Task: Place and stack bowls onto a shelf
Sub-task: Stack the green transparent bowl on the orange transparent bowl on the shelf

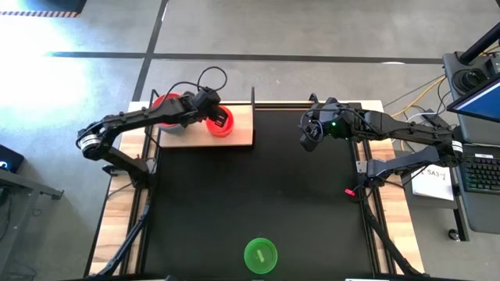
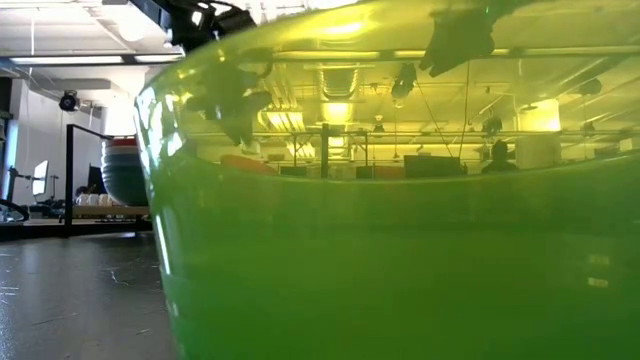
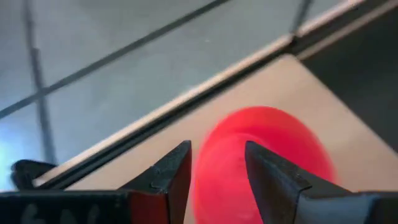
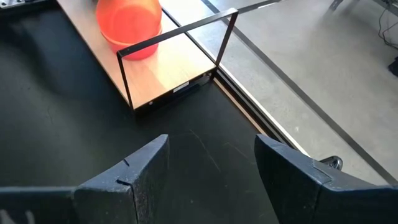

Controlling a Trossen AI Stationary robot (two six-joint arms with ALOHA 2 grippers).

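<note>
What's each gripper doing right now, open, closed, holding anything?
Left gripper: open, empty, over the red bowl on the shelf.
Right gripper: open, empty, above the table.

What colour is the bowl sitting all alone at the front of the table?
Green. The bowl shows best in the high view.

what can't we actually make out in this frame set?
- Low view: green bowl fills the frame, hiding most of the table and shelf.
- High view: left gripper covers part of the red bowl; bowl stack partly hidden by the arm.
- Left wrist view: red bowl blurred.
</note>
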